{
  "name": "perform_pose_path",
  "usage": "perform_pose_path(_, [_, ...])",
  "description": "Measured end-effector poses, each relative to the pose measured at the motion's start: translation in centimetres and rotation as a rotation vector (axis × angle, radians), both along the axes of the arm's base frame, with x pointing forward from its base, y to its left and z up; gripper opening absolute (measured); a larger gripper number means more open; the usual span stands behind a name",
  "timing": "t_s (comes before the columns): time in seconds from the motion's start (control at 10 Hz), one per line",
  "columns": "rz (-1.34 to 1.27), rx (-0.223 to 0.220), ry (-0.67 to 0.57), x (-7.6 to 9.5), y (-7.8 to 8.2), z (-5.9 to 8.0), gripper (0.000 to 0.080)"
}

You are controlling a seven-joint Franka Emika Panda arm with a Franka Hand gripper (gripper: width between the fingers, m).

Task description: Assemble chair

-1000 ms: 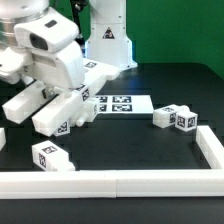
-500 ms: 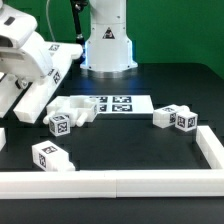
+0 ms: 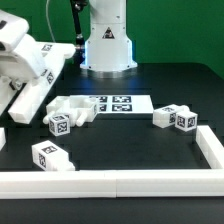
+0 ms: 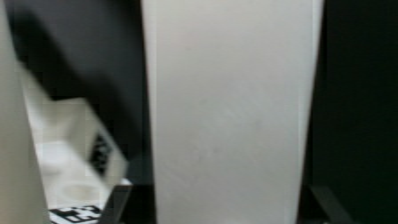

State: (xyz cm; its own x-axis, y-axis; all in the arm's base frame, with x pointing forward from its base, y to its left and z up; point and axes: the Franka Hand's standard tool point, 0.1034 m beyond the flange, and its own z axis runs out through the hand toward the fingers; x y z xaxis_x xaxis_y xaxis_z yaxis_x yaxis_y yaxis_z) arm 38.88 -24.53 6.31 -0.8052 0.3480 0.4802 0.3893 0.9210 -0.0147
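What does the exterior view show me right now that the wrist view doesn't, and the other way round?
Exterior only: the marker board, two tagged blocks at the exterior view's right, another block by the rail, and the arm. Wrist only: a close white surface filling most of the frame. Shared: probably a tagged white part, though I cannot tell which.

You have bright, even light in the exterior view; the black surface [image 3: 140,135] shows a faint sheen and only soft shadows. Your wrist view is dimmer, with everything close and blurred.
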Motion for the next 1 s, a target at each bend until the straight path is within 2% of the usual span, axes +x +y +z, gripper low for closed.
perform_pose_path(0.1, [-0.002,0.012,0.011,-0.7,-0.8,-0.7,0.0284])
perform_pose_path(0.2, [-0.010,0.016,0.018,-0.7,-1.4,-1.2,0.0284])
perform_pose_path(0.6, [-0.036,0.027,0.072,-1.4,0.3,-4.0,0.0284])
perform_pose_path(0.9, [-0.038,0.030,0.076,-1.4,0.3,-4.3,0.0292])
perform_pose_path(1.0, [-0.039,0.030,0.076,-1.5,0.3,-4.3,0.0561])
